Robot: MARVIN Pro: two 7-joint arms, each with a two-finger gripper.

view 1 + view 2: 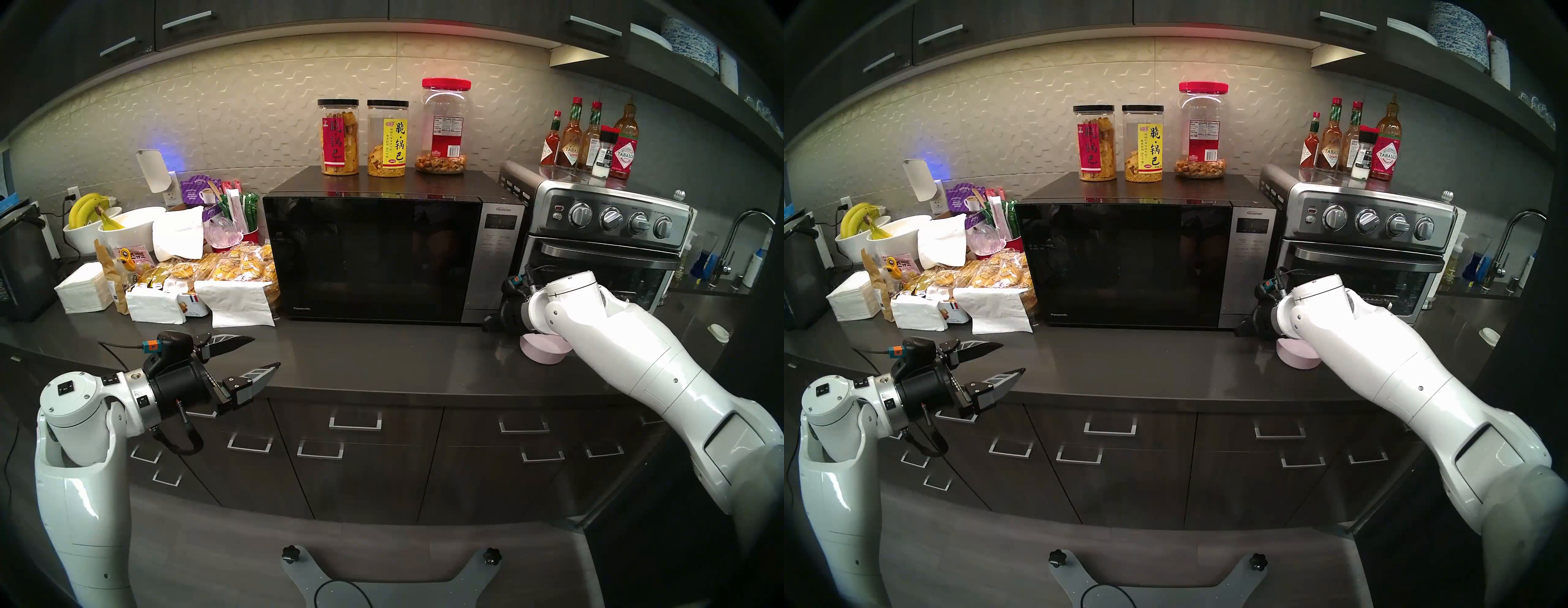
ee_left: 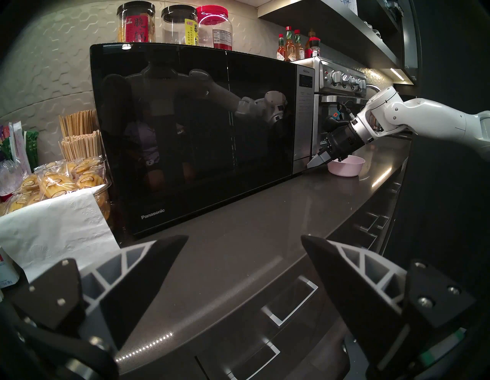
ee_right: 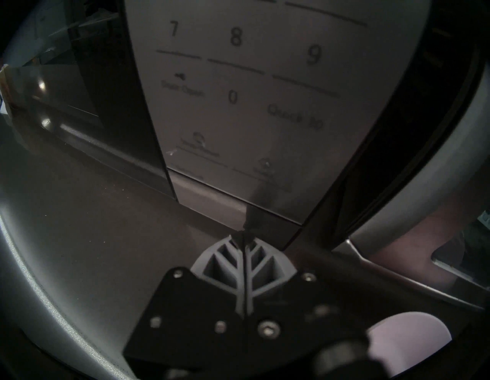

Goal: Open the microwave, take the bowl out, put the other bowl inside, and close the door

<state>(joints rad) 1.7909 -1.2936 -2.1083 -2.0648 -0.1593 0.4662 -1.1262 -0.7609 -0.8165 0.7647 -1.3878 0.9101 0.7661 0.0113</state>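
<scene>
The microwave (image 1: 500, 263) stands mid-counter with its black glass door (image 1: 373, 259) closed. My right gripper (image 1: 488, 325) is shut on nothing, its tips at the bottom of the grey control strip (image 3: 238, 106), under the keypad. I cannot tell whether they touch it. The pale pink bowl (image 1: 545, 350) sits upright on the counter right under my right wrist, and shows in the left wrist view (image 2: 347, 165). My left gripper (image 1: 265, 352) hovers open and empty over the counter's front edge, left of the microwave. The white bowls are at the far left.
A steel toaster oven (image 1: 602, 254) stands right of the microwave, with sauce bottles (image 1: 589, 140) on it. Three jars (image 1: 386, 138) stand on the microwave. Snack packets and napkins (image 1: 237, 271) and banana bowls (image 1: 93, 220) crowd the left. A faucet (image 1: 738, 242) is far right.
</scene>
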